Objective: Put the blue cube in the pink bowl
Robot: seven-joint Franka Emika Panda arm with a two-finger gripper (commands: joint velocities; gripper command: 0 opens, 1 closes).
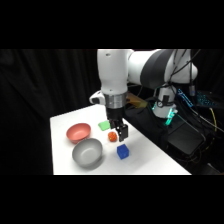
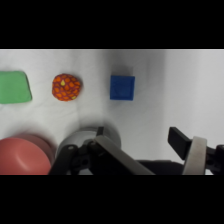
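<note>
White table (image 1: 150, 160), seen from the side: five loose items and one arm over them

1. Blue cube (image 1: 123, 151) – small, deep blue, resting flat on the table toward the near edge, right of the grey bowl and apart from it. Nothing touches it. From the wrist view the blue cube (image 2: 122, 87) lies square-on with bare white table all round

2. Pink bowl (image 1: 78, 132) – round, shallow, salmon-coloured, upright on the left part of the table, behind the grey bowl and just beside it. Nothing shows inside it. In the wrist view only a portion of the pink bowl (image 2: 22, 155) shows at the lower left corner

3. Grey bowl (image 1: 87, 153) – larger than the pink one, upright, nearest the front edge

4. Green block (image 1: 104, 125) – light green, flat on the table behind the gripper. Wrist view: green block (image 2: 14, 87) at the left edge, partly cut off

5. Red-orange object (image 1: 113, 136) – small, speckled, rounded, lying between the green block and the blue cube. Wrist view: red-orange object (image 2: 66, 87) in line with the two

6. Gripper (image 1: 119, 132) – hangs from the white arm, above the table, near the red-orange object and roughly above the blue cube, holding nothing. Its fingers are wide apart
</note>
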